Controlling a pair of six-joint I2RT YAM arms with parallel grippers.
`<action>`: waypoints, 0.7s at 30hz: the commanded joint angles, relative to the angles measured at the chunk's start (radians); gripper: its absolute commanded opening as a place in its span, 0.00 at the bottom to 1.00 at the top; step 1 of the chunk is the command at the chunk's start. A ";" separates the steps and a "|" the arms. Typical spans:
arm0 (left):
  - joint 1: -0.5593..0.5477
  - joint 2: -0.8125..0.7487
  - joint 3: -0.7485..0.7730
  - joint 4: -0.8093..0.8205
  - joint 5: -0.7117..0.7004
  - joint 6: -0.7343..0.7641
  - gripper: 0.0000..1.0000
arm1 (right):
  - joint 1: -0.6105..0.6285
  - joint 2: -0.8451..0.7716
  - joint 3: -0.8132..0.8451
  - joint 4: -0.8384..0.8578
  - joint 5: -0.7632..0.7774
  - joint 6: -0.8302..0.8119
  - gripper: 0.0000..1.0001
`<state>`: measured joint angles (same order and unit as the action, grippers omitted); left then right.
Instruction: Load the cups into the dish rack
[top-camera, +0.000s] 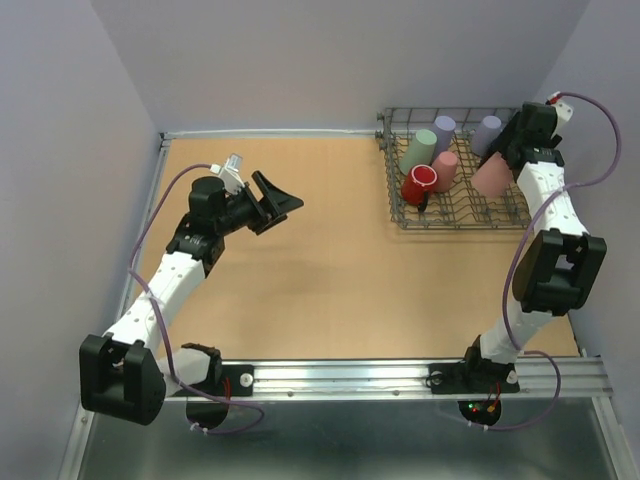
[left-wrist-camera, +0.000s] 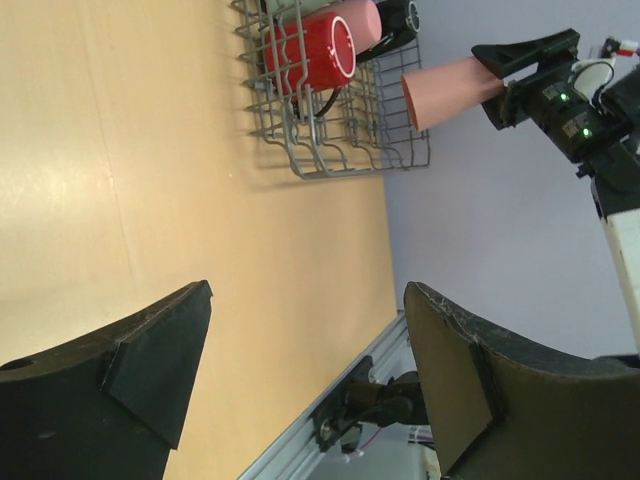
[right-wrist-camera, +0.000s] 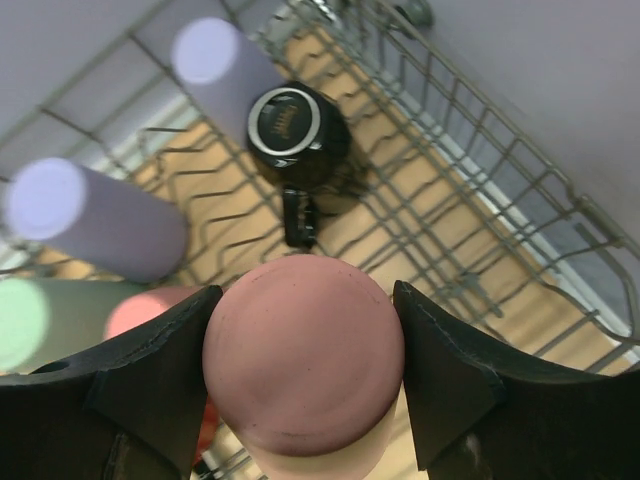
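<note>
The grey wire dish rack (top-camera: 456, 226) stands at the table's far right. In it are a pale green cup (top-camera: 420, 150), two lavender cups (top-camera: 443, 128) (top-camera: 488, 133), a pink cup (top-camera: 445, 170) and a red cup (top-camera: 419, 184). My right gripper (top-camera: 510, 160) is shut on a second pink cup (top-camera: 492, 177) and holds it mouth down above the rack's right part. The right wrist view shows that cup's base (right-wrist-camera: 303, 350) between the fingers and the black cup (right-wrist-camera: 298, 124) in the rack below. My left gripper (top-camera: 280, 205) is open and empty above the table's left middle.
The tan table (top-camera: 310, 290) is bounded by grey walls; the right wall runs close beside the rack. A metal rail (top-camera: 400, 375) carrying both arm bases runs along the near edge. The left wrist view shows the rack (left-wrist-camera: 330, 160) and the red cup (left-wrist-camera: 315, 50) from afar.
</note>
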<state>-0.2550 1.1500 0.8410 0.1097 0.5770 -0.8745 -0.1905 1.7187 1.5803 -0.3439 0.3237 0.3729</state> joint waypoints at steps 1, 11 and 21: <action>0.000 -0.053 0.030 -0.106 -0.028 0.117 0.90 | -0.010 0.036 0.087 0.023 0.150 -0.071 0.00; 0.002 -0.144 0.075 -0.334 -0.089 0.193 0.90 | -0.036 0.117 -0.023 0.180 0.300 -0.039 0.00; 0.003 -0.154 0.081 -0.374 -0.097 0.180 0.89 | -0.036 0.163 -0.144 0.321 0.370 -0.005 0.00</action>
<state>-0.2535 1.0012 0.8726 -0.2577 0.4835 -0.7101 -0.2222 1.8606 1.4845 -0.1368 0.6250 0.3401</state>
